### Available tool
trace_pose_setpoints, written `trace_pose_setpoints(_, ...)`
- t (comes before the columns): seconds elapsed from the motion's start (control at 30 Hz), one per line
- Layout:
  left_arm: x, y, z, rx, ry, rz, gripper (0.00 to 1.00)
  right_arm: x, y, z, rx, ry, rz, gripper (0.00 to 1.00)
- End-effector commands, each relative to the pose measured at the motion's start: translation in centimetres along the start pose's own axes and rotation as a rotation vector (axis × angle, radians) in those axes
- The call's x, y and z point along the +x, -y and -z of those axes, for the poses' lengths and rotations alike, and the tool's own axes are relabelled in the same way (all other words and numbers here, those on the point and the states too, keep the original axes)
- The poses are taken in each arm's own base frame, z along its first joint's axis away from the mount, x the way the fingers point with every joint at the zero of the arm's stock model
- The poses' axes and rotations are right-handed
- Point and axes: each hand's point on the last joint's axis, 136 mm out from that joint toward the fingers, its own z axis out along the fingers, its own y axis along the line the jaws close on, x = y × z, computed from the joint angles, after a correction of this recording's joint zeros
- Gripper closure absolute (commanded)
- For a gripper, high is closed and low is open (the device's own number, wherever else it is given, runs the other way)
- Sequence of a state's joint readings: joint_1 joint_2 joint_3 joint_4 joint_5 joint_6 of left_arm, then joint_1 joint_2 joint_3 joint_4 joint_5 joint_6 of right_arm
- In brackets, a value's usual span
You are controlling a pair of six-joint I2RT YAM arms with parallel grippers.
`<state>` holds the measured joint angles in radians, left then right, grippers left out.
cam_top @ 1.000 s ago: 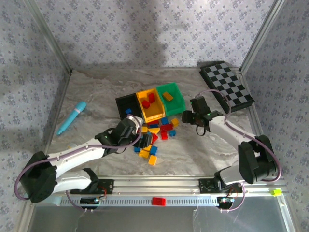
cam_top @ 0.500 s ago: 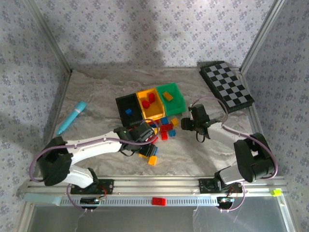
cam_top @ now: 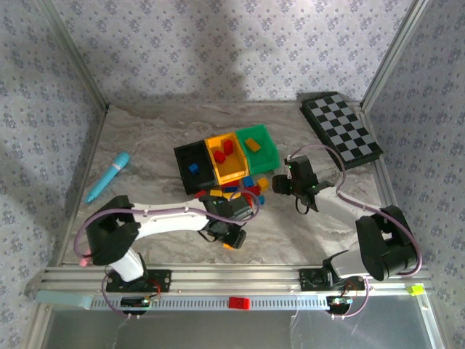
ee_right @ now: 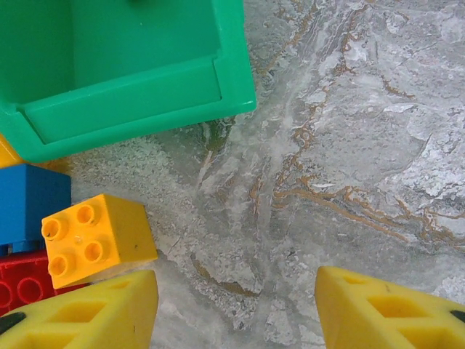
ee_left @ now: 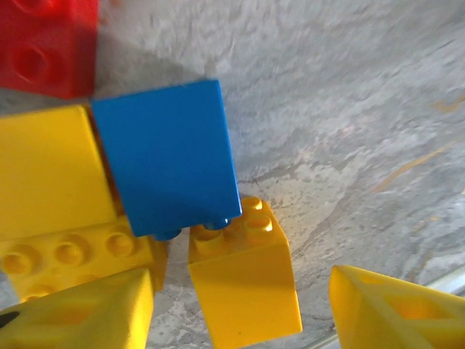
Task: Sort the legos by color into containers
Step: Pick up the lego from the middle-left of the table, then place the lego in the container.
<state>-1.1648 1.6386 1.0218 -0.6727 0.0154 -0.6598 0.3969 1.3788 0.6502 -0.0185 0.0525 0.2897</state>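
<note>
Though legos (cam_top: pixel 247 190) half-hidden under left gripper (cam_top: pixel 231 234): black bin (cam_top: pixel 190 150) blue brick (cam_top: pixel 192 167), yellow bin (cam_top: pixel 231 177) red bricks (cam_top: pixel 221 153), green bin (cam_top: pixel 270 149) orange brick (cam_top: pixel 252 144); left gripper, right gripper (ee_right: pixel 236 309) both agape, empty.

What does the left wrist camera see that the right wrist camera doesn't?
Left wrist camera: a blue brick lying smooth side up, with a yellow brick next to it, inside the open left tool. Right wrist camera: the green bin and an orange four-stud brick. Both: the marbled table, yellow fingers at the bottom, and red bricks at the left edge.
</note>
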Motion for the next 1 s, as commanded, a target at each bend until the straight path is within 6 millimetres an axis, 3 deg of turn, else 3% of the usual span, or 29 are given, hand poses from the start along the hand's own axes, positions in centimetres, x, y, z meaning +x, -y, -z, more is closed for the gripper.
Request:
trace_pose_setpoints(0.0, 1.0, 0.0, 0.0, -0.037, -0.071, 0.007, 0.4, 0.2, 0.4, 0.1, 0.012, 0.001, 0.014, 0.39)
trace_pose_setpoints(0.1, 1.3, 0.1, -0.1, -0.065, -0.086, -0.012, 0.4, 0.1, 0.4, 0.0, 0.012, 0.005, 0.014, 0.39)
trace_pose_setpoints(0.37, 1.7, 1.1, -0.4, -0.088, -0.103, -0.042, 0.59, 0.1, 0.3, 0.0, 0.013, 0.002, 0.016, 0.39)
trace_pose_setpoints(0.5, 0.5, 1.6, 0.5, -0.089, -0.063, -0.057, 0.65, 0.0, 0.3, 0.1, 0.01, 0.008, 0.012, 0.39)
trace_pose_setpoints(0.73, -3.7, 2.5, 5.2, -0.073, 0.128, -0.101, 0.69, 0.0, 0.4, 0.2, 0.01, 0.013, 0.007, 0.39)
trace_pose_setpoints(0.97, -12.2, -0.5, 8.6, -0.078, 0.349, 0.026, 0.76, -0.1, 0.7, 0.1, 0.008, 0.015, -0.009, 0.39)
